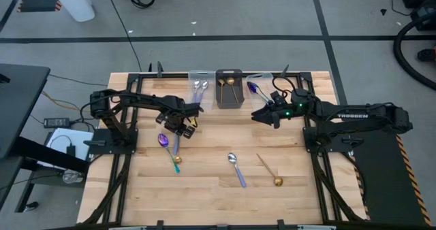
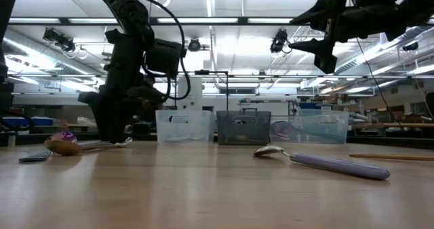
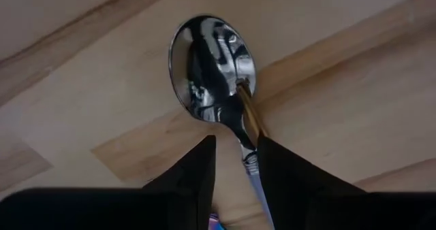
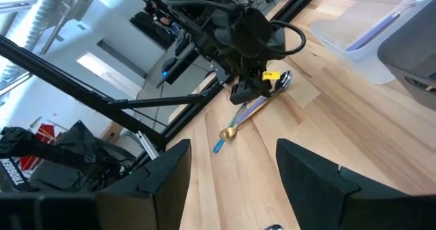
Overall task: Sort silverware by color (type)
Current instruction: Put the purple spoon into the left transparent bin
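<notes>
Left hand (image 3: 235, 163) is down on the wooden table (image 1: 204, 189) near its left edge, fingers part open around the neck of a shiny silver spoon (image 3: 212, 70) lying bowl-down. Right hand (image 1: 262, 116) hovers spread wide and empty near the back edge, by the clear bin (image 1: 257, 87).

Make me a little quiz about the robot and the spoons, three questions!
1. True or false: the left gripper is over a silver spoon.
2. How many bins stand in a row at the table's far edge?
3. The right gripper is: A) holding a spoon, B) open and empty, C) inside a bin.

Key: 1 true; 2 three; 3 B.
</notes>
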### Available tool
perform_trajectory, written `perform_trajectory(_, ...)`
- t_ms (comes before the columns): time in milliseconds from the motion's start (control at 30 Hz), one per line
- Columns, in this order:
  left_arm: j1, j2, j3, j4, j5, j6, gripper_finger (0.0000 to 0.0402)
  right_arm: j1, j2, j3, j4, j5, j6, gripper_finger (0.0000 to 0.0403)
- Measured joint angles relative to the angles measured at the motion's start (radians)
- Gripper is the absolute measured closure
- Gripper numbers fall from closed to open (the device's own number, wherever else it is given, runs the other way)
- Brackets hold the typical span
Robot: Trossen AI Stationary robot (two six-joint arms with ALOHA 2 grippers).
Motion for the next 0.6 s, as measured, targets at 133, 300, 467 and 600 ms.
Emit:
perform_trajectory(133,0.009,0.000,-0.006,0.007,0.000,0.009,0.0285,0.000,0.000,0.000,0.000,0.008,0.000,0.0178)
perform_trajectory(300,0.011,-0.001,-0.050,0.026,0.004,-0.026,0.0302,0.000,0.000,0.000,0.000,0.009,0.000,0.0178)
perform_trajectory(467,0.009,-0.004,-0.066,0.027,0.003,-0.042,0.0336,0.000,0.000,0.000,0.000,0.010,0.008,0.0178)
perform_trajectory(600,0.009,-0.003,-0.067,0.036,-0.002,-0.042,0.0372,0.000,0.000,0.000,0.000,0.024,0.008,0.0178)
